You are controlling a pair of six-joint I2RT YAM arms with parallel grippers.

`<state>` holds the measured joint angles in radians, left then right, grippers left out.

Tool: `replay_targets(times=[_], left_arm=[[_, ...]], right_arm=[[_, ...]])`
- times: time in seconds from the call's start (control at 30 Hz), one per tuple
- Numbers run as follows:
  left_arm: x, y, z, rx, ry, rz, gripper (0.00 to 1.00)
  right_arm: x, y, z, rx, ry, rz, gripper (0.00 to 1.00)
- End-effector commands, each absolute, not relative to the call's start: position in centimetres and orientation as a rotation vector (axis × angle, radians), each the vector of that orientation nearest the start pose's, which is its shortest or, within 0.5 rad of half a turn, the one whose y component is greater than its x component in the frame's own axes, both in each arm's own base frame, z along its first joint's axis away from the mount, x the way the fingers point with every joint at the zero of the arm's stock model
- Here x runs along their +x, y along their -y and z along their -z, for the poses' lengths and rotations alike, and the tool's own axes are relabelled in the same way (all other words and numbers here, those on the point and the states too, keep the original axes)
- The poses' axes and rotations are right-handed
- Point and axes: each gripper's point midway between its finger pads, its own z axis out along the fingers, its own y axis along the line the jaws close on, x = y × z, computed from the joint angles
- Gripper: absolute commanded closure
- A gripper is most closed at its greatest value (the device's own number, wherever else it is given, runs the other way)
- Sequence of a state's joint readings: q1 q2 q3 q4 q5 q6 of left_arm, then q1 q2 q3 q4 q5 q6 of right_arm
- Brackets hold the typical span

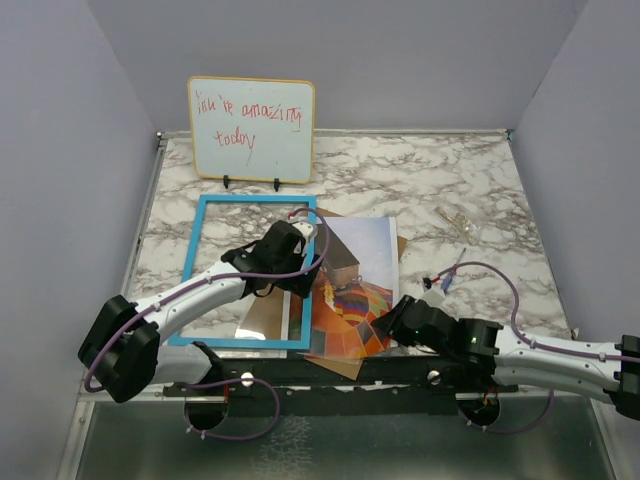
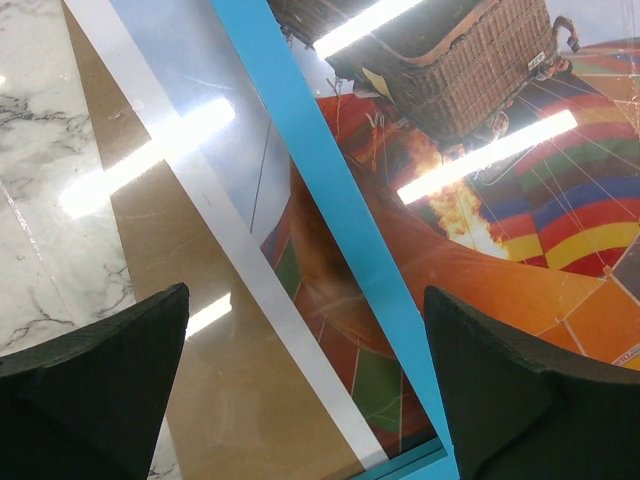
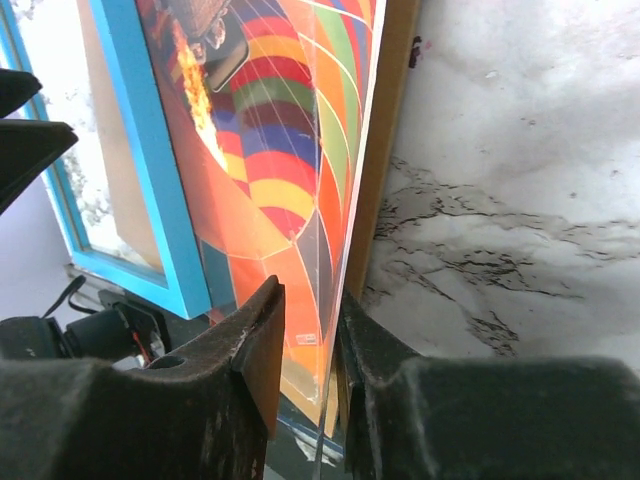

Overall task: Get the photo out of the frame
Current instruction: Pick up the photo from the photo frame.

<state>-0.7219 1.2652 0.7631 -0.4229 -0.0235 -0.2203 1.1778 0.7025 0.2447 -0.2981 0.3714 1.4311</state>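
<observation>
at the near edge of the marble table [image 1: 480,180] the right gripper [image 1: 388,327] has its fingers [image 3: 255,350] a sliver apart, with the near right corner of the photo [image 1: 352,290] in the gap (whether the pads touch the paper i cannot tell). the photo lies flat on a brown board [image 1: 345,366], its left part tucked under the right rail of the frame [image 1: 205,270], which lies toward the left edge. above that rail the left gripper [image 1: 300,232] hovers with its jaws spread wide, holding nothing. at the far edge a whiteboard [image 1: 252,128] stands upright.
</observation>
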Motion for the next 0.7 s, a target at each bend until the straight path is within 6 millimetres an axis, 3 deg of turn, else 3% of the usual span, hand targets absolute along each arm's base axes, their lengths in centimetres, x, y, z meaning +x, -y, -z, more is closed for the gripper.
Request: replay_targets(times=[0.0, 0.37, 0.43, 0.67], left_arm=[[22.9, 20.6, -8.6, 0.608, -2.437, 0.358, 0.01], [23.0, 20.5, -8.6, 0.604, -2.437, 0.356, 0.01], [22.9, 20.5, -8.6, 0.606, -2.439, 0.356, 0.01], [23.0, 20.6, -8.5, 0.610, -2.442, 0.355, 0.01]], right_arm=[[12.0, -23.2, -6.4, 0.508, -2.339, -1.030, 0.70], [12.1, -22.4, -5.1, 0.567, -2.363, -0.960, 0.70], [12.2, -21.8, -4.9, 0.595, -2.361, -0.931, 0.61], [12.9, -21.1, -5.7, 0.659, -2.292, -0.954, 0.61]])
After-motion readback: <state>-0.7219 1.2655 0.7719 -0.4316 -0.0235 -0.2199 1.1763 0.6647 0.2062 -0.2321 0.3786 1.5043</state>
